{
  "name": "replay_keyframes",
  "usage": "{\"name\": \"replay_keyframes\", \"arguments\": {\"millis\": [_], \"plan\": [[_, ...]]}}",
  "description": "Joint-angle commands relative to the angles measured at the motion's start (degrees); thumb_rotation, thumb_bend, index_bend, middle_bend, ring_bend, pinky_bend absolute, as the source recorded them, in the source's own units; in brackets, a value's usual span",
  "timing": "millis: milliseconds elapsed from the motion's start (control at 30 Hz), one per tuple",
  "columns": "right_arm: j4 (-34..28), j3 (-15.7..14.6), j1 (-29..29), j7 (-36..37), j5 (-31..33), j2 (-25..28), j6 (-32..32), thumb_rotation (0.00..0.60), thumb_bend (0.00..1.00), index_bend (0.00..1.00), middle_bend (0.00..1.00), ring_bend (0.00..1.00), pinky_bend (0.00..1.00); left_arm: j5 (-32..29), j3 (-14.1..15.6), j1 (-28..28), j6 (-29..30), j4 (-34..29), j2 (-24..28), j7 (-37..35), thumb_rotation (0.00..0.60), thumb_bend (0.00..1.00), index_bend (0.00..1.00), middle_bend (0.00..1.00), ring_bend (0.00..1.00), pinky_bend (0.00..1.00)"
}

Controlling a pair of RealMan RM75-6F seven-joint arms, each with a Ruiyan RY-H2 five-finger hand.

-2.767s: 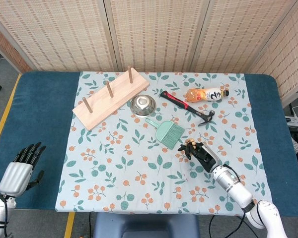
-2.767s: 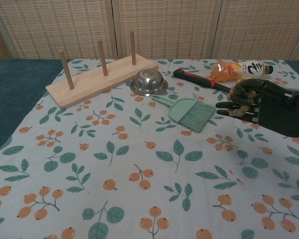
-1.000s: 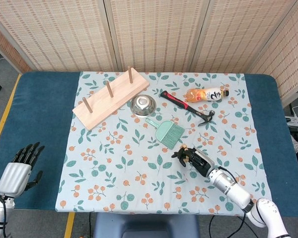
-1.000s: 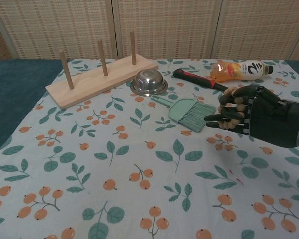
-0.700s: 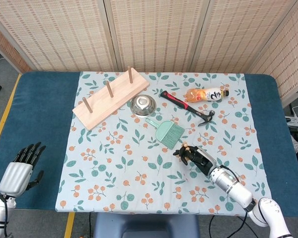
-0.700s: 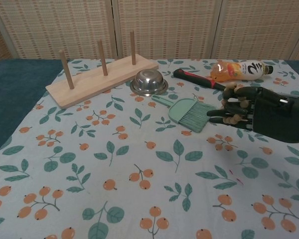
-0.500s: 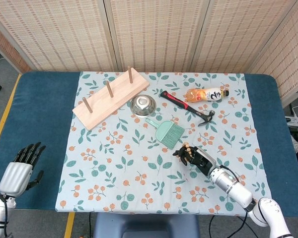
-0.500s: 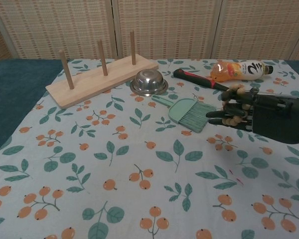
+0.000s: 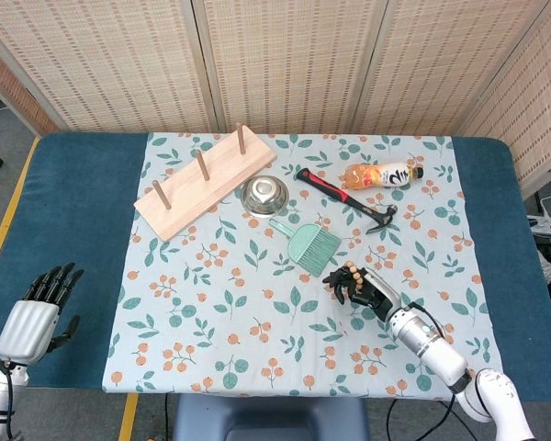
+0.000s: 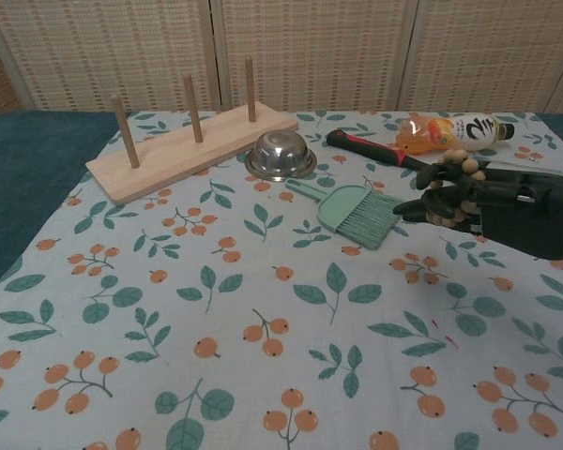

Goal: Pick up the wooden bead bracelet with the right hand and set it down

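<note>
Now right hand (image 10: 493,208) clutching wooden bead bracelet (image 10: 448,187), beside green brush (image 10: 359,214), left hand (image 9: 39,310) splayed

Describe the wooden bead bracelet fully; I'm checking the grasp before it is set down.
The wooden bead bracelet is a loop of round, tan, wood-like beads. The right hand holds it above the floral cloth, its dark fingers threaded through the loop, just right of the green brush. Part of the loop is hidden by the hand.

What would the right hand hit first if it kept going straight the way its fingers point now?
Probably the green hand brush. The right hand, holding the wooden bead bracelet, has its fingers aimed at the bristle end just ahead. It seems raised above the cloth, so it might pass over; depth is unclear.
</note>
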Motion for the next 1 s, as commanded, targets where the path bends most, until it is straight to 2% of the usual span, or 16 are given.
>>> {"name": "replay_keyframes", "arguments": {"millis": [33,200,267,500,600,700,900,933,1000], "plan": [[-4.0,4.7,-2.5,-18.5,-11.0,-4.7,4.9,0.6,1.0,0.57,0.69,0.25,0.08,-0.1,0.0,-0.1,-0.2,0.0,0.0,0.0,0.6,0.46,0.0,0.0,0.0,0.15],[-5.4,8.0,-2.2,-38.3,-22.7,-7.7,6.4,0.6,1.0,0.57,0.69,0.25,0.08,-0.1,0.0,-0.1,-0.2,0.0,0.0,0.1,0.6,0.46,0.0,0.0,0.0,0.15],[-5.1,8.5,-1.8,-43.9,-25.6,-8.2,6.4,0.6,1.0,0.57,0.69,0.25,0.08,-0.1,0.0,-0.1,-0.2,0.0,0.0,0.1,0.6,0.46,0.0,0.0,0.0,0.15],[-2.5,6.5,-0.8,-60.0,-32.3,-6.8,5.2,0.6,1.0,0.57,0.69,0.24,0.07,0.0,0.1,-0.1,-0.1,-0.1,0.0,0.2,0.6,0.46,0.0,0.0,0.0,0.15],[-1.1,5.0,-0.4,-64.6,-33.1,-5.9,5.0,0.6,1.0,0.57,0.69,0.24,0.05,-0.1,0.0,0.0,-0.1,0.0,0.1,0.0,0.6,0.46,0.0,0.0,0.0,0.15],[-0.9,4.8,-0.2,-69.8,-33.1,-5.7,4.5,0.6,1.0,0.57,0.69,0.23,0.04,-0.2,-0.1,0.0,0.0,0.0,0.1,-0.1,0.6,0.46,0.0,0.0,0.0,0.15],[1.3,7.7,-1.9,-81.7,-27.8,-7.7,-1.4,0.6,1.0,0.55,0.69,0.23,0.04,-0.4,-0.2,0.0,-0.1,0.0,0.2,-0.2,0.6,0.46,0.0,0.0,0.0,0.15],[2.0,8.3,-2.3,-83.5,-26.8,-8.1,-2.3,0.6,1.0,0.53,0.68,0.22,0.04,-0.4,-0.1,0.0,-0.1,0.0,0.2,-0.3,0.6,0.46,0.0,0.0,0.0,0.15],[3.3,9.1,-3.2,-86.6,-25.4,-8.9,-3.1,0.6,0.96,0.42,0.6,0.18,0.02,-0.4,-0.1,0.0,-0.1,0.0,0.2,-0.3,0.6,0.46,0.0,0.0,0.0,0.15]]}}
